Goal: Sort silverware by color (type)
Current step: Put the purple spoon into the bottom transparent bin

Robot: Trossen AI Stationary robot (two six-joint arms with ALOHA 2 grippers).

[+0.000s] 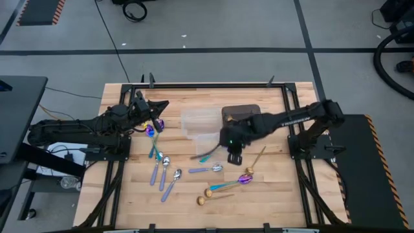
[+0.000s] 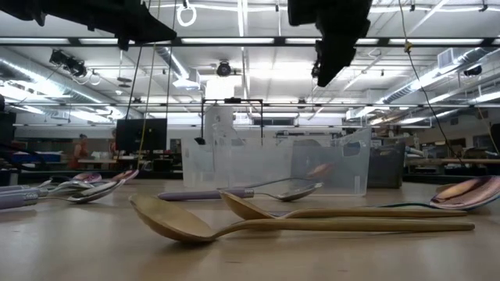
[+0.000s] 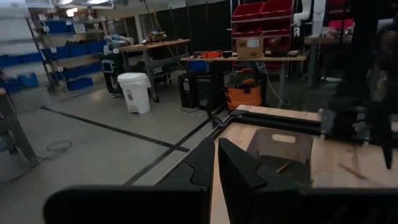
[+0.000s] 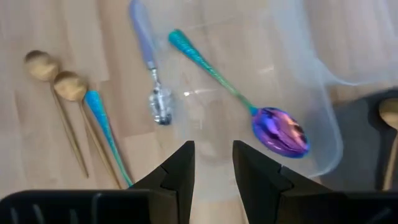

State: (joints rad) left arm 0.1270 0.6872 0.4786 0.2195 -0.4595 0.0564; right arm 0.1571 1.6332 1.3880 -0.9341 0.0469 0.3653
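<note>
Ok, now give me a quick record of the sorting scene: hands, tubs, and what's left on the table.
right hand: open, empty, above the clear tub
left hand: waiting over the table's left rear
clear tub: one purple spoon with a teal handle
dark tub: at least one gold spoon
loose on table: gold spoons, silver spoons with pale blue handles, other purple ones
sorting: unfinished
</note>
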